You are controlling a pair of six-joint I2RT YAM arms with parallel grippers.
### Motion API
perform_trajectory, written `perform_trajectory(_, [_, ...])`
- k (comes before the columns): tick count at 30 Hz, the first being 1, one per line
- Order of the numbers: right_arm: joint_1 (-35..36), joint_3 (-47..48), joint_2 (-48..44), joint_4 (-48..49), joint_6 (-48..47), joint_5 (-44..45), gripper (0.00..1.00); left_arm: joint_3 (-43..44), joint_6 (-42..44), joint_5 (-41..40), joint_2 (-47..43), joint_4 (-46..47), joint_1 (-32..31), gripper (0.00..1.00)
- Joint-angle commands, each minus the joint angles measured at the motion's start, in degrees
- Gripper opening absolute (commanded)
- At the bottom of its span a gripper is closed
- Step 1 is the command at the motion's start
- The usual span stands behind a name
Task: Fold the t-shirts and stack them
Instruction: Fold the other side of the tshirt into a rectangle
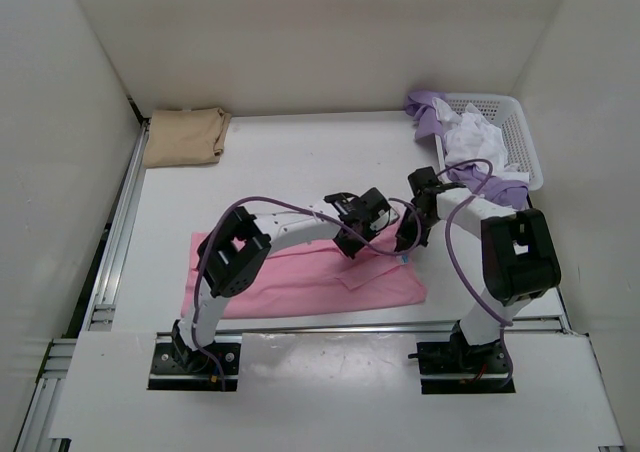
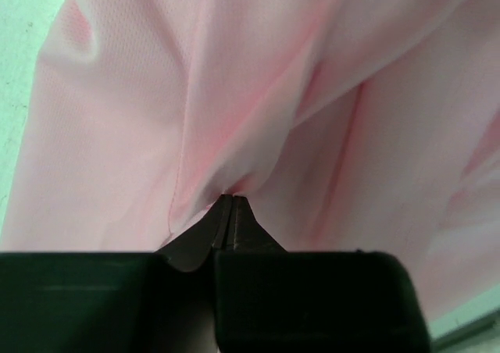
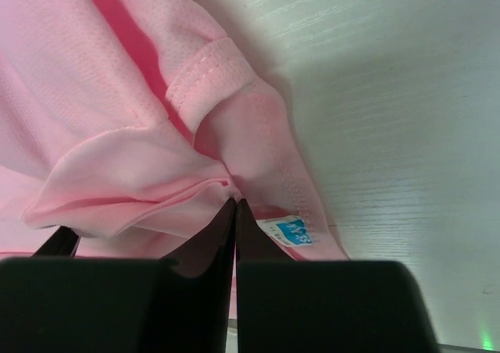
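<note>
The pink shirt (image 1: 300, 277) lies spread across the near half of the bench (image 1: 290, 162), toward 6 o'clock in the top view, a long band running from 9 to 3 o'clock just ahead of the two arm bases. Both arms reach over its far edge. The left tool (image 1: 352, 238) sits near the middle of that edge, and in its wrist view its tips (image 2: 230, 206) are pressed together with a pinch of pink cloth (image 2: 234, 80) gathered between them, creases fanning out from the grip toward 12 o'clock. The right tool (image 1: 408, 238) is just beside it toward 3 o'clock, at the shirt's far right corner. Its wrist view shows the tips (image 3: 234, 206) shut tight on a bunched fold of the pink shirt (image 3: 117, 134) next to a stitched hem, with a small blue label (image 3: 291, 232) lying just to the 3 o'clock side of the tips and bare bench (image 3: 391, 95) beyond it. The tan shirt (image 1: 185, 137) rests folded in the far left corner, at about 10 o'clock, well apart from the arms. At about 2 o'clock stands the white mesh basket (image 1: 525, 137), holding the crumpled white shirt (image 1: 470, 132). The lavender shirt (image 1: 430, 112) spills over the basket's left rim, with more purple cloth hanging over its near rim.
</note>
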Motion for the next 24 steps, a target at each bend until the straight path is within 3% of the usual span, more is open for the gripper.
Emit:
perform_trajectory(1, [-0.3, 2.2, -3.8, -0.8, -1.7, 2.4, 0.0, 3.6, 0.0, 4.7, -6.7, -3.1, 1.1, 0.1])
perform_trajectory(5, [-0.3, 3.3, -6.0, -0.8, -2.9, 3.7, 0.0, 6.2, 0.0, 9.8, -7.2, -5.4, 4.6, 0.1])
perform_trajectory(16, [-0.3, 9.5, -0.7, -0.8, -4.0, 2.9, 0.0, 10.4, 0.0, 10.3, -1.6, -6.0, 9.1, 0.12])
perform_trajectory(20, [-0.3, 12.5, 1.9, -0.8, -4.5, 2.9, 0.0, 11.6, 0.0, 9.7, -0.3, -6.0, 10.3, 0.2])
perform_trajectory(22, [-0.3, 13.5, 3.6, -0.8, -5.1, 2.3, 0.01, 11.6, 0.0, 9.1, 0.3, -6.0, 10.3, 0.3])
perform_trajectory(24, [-0.3, 15.1, 4.8, -2.0, -5.1, 3.1, 0.17, 11.6, 0.0, 7.3, 0.8, -6.0, 10.3, 0.4])
